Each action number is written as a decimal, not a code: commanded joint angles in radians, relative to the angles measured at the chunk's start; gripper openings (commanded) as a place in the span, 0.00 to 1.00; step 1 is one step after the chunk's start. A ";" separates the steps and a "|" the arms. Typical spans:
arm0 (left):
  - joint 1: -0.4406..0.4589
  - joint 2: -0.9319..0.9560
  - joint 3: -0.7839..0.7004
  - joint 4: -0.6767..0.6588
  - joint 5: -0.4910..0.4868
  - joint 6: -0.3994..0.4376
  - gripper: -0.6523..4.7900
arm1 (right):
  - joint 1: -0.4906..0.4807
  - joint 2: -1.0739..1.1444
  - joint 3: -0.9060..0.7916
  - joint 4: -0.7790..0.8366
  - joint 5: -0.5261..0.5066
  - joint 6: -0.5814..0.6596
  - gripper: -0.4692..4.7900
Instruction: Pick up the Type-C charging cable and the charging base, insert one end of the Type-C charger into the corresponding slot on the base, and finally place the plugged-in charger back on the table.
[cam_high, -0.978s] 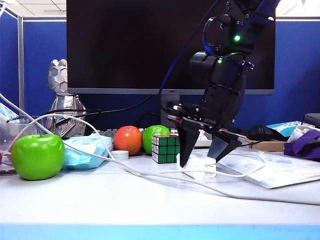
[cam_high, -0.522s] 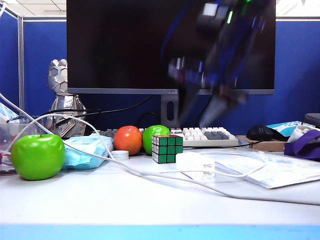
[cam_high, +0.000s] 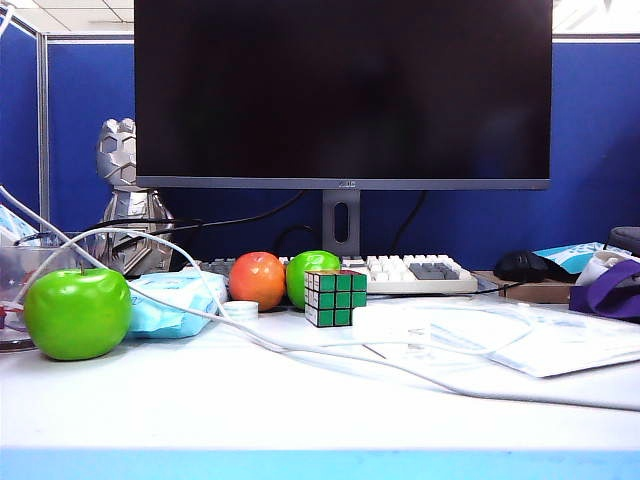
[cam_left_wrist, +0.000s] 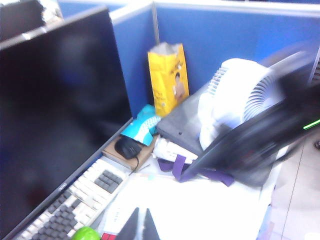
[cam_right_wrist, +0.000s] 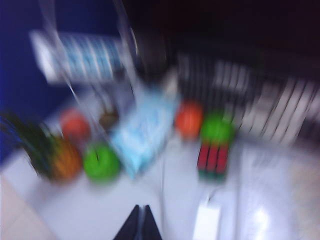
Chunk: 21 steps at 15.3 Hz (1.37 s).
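The charging base (cam_high: 393, 332) lies on the table (cam_high: 300, 420), a pale white block just right of the Rubik's cube. It also shows blurred in the right wrist view as the charging base (cam_right_wrist: 207, 220). The thin Type-C charging cable (cam_high: 478, 349) loops over the table to the base's right; I cannot tell whether its plug sits in the base. Neither arm appears in the exterior view. My right gripper (cam_right_wrist: 141, 206) hangs shut and empty, high above the table, beside the base. My left gripper (cam_left_wrist: 142, 210) is shut and empty too, above papers near the keyboard.
A longer white cord (cam_high: 250, 335) runs past the green apple (cam_high: 76, 312), tissue pack (cam_high: 170, 300), orange fruit (cam_high: 257, 279) and Rubik's cube (cam_high: 333, 297). Behind stand the monitor (cam_high: 340, 90), keyboard (cam_high: 420, 272) and mouse (cam_high: 525, 265). The right arm (cam_left_wrist: 260, 145) blurs across the left wrist view.
The right arm has lifted away from the charging base and left the exterior view, its gripper going from open to shut. The base stays on the table.
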 joint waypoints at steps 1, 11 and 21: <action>0.000 -0.115 0.004 -0.071 -0.002 0.003 0.11 | 0.001 -0.280 -0.007 -0.081 0.171 -0.051 0.08; 0.000 -0.433 0.001 -0.155 0.093 -0.021 0.11 | 0.001 -1.078 -1.170 0.455 0.380 -0.065 0.08; 0.000 -0.422 -0.288 -0.040 0.089 0.004 0.11 | 0.002 -1.089 -1.418 0.500 0.434 -0.019 0.08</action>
